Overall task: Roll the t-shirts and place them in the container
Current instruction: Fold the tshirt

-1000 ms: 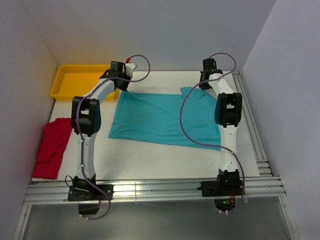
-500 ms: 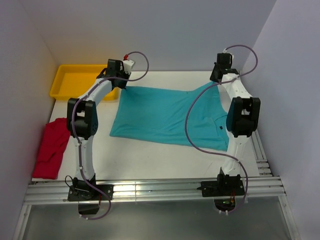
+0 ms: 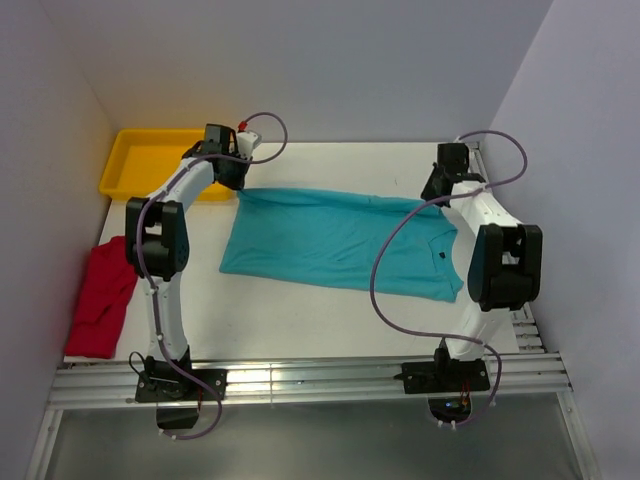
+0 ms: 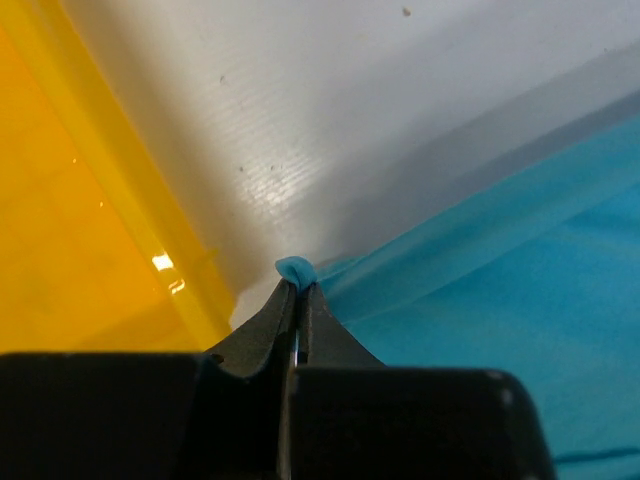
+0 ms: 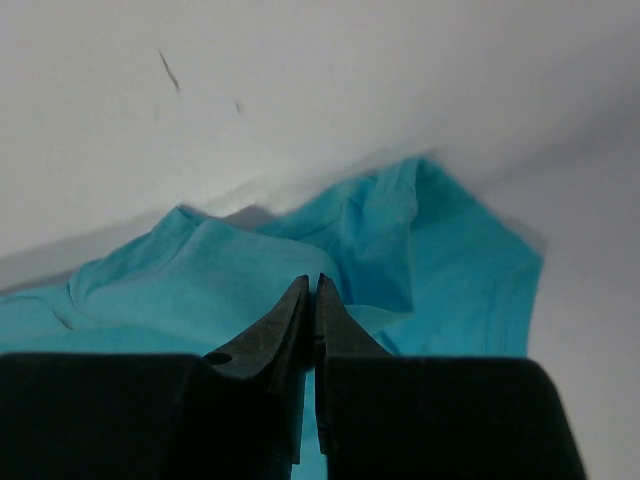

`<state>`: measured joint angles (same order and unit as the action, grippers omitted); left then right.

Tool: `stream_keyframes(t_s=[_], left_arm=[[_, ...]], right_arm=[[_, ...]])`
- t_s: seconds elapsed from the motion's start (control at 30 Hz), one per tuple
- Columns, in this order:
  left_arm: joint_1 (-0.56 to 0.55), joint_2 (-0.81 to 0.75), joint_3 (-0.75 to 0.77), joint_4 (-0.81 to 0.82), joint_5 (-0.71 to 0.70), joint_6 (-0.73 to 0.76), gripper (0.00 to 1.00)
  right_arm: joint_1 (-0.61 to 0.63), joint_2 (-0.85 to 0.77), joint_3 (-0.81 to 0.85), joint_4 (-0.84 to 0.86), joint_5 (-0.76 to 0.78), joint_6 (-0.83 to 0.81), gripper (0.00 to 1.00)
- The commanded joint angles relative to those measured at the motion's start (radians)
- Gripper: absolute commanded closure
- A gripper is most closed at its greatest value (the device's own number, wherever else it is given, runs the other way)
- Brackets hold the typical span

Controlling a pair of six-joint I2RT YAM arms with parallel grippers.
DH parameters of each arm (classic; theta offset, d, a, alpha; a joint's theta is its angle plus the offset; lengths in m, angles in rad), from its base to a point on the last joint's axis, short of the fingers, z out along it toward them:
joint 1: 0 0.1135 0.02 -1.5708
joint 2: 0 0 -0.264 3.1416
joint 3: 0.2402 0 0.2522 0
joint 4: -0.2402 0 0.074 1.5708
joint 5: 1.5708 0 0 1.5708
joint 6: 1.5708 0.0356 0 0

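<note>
The left gripper (image 4: 298, 288) and right gripper (image 5: 311, 285) each pinch a far corner of the soft teal fabric t-shirt (image 3: 330, 235), spreading it; next, I reckon, it needs laying smooth before rolling.

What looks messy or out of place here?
The red t-shirt is folded flat but a little rumpled at the left edge of the table, while the teal t-shirt is spread out.
</note>
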<state>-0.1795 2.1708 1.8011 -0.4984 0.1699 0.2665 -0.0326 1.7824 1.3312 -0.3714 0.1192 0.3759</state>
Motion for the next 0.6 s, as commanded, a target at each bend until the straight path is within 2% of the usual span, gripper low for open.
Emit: stream_keyframes(t_s=[0.0,0.23,0.57], left_arm=[[0.014,-0.100,-0.022,-0.042,0.049,0.011,1.00],[0.014,-0.167,-0.132,-0.072,0.066,0.043,1.00],[0.014,-0.227,-0.244,-0.103,0.071,0.076,1.00]], right_arm=[[0.003,-0.135,-0.088,0.008,0.002,0.058,1.00],[0.010,-0.287,-0.231,-0.032,0.037,0.089,1.00],[0.010,-0.396,-0.360,-0.081,0.034,0.130,1.00]])
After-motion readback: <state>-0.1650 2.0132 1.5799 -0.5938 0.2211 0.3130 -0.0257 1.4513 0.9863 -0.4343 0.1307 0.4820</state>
